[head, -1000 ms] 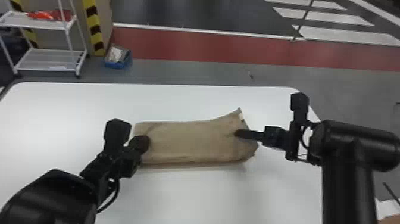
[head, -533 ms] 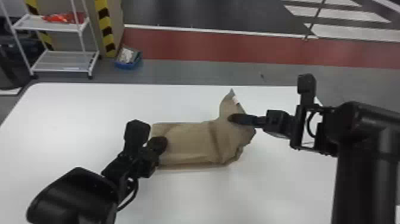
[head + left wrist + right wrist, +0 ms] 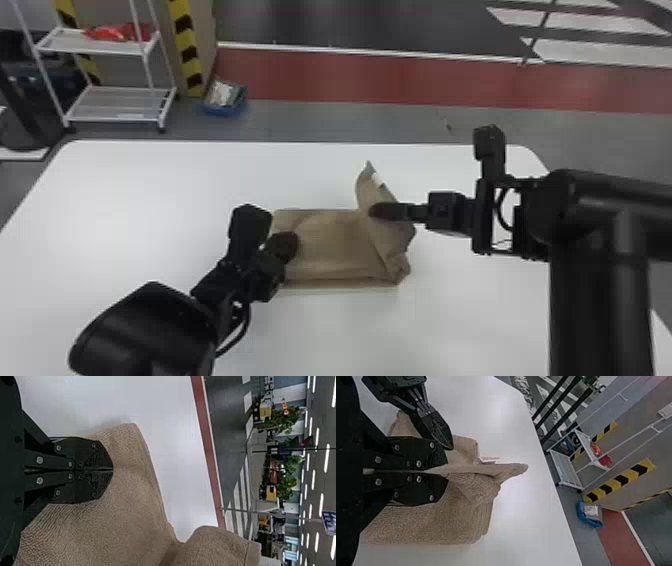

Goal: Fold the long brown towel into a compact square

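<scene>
From my head view, I saw the brown towel (image 3: 330, 250) folded up on the white table (image 3: 150, 200), right in front of me. Let's say the middle of the towel was the middle of a clock, with twelve pointing away from me. My left gripper (image 3: 286, 245) was on the towel at nine o'clock. My right gripper (image 3: 380, 211) was at two o'clock, and it had a good grip on the cloth. One corner of the towel stuck up at one o'clock, with a little white patch (image 3: 378, 179) by its edge. At four o'clock the towel was all bunchy. Past the table, a white rack (image 3: 120, 105) with a red thing (image 3: 117, 32) on it stood at ten o'clock. A blue bin (image 3: 223, 102) sat on the floor at eleven o'clock.

In my left wrist view, my left gripper (image 3: 112, 470) was squeezed closed, finger to finger. I saw no cloth between the fingers. Its tips were against the towel, near an edge, and the towel spread out around and under them.

In my right wrist view, my right gripper (image 3: 447, 471) pinched the towel tight. The cloth went between both fingers and poked out past the tips. More towel lay underneath, and my left gripper was close by.
</scene>
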Robot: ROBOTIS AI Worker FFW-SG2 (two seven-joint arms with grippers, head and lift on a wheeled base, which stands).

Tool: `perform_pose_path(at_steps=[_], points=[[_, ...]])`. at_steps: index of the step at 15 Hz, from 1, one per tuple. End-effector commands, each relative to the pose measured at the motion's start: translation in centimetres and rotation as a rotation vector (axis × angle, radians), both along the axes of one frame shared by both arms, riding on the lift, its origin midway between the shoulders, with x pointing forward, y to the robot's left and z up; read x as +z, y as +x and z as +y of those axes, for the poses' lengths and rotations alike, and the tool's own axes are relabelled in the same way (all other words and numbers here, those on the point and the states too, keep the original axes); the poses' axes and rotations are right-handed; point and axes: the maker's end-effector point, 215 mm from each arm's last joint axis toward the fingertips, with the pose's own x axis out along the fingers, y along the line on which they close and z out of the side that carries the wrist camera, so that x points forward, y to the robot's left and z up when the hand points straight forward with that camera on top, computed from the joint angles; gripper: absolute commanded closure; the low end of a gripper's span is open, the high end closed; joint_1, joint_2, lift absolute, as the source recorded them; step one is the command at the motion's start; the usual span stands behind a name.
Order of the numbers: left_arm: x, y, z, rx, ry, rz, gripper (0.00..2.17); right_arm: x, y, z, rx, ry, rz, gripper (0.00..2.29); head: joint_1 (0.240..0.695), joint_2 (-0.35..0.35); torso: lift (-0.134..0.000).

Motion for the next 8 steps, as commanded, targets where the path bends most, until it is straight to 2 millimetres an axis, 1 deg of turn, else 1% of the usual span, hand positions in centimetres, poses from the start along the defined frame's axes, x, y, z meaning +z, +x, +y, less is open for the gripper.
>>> perform_pose_path(at_steps=[1, 3, 5, 8], points=[[0.0, -0.3, -0.9, -0.009, -0.011, 0.005, 1.97, 0.1, 0.1, 0.2, 0.004, -0.006, -0.004, 1.65, 0.695, -0.111, -0.124], [0.0, -0.7, -2.0, -0.022, -0.02, 0.008, 1.97, 0.7, 0.5, 0.3, 0.007, -0.005, -0.02, 1.65, 0.695, -0.117, -0.124], [0.1, -1.1, -3.2, -0.035, -0.03, 0.008, 1.97, 0.9, 0.4, 0.8, 0.018, 0.001, -0.024, 1.65, 0.695, -0.126, -0.124], [0.4, -1.0, -3.8, -0.036, -0.037, 0.006, 1.97, 1.2, 0.1, 2.0, 0.045, 0.013, -0.029, 1.65, 0.695, -0.138, -0.124]])
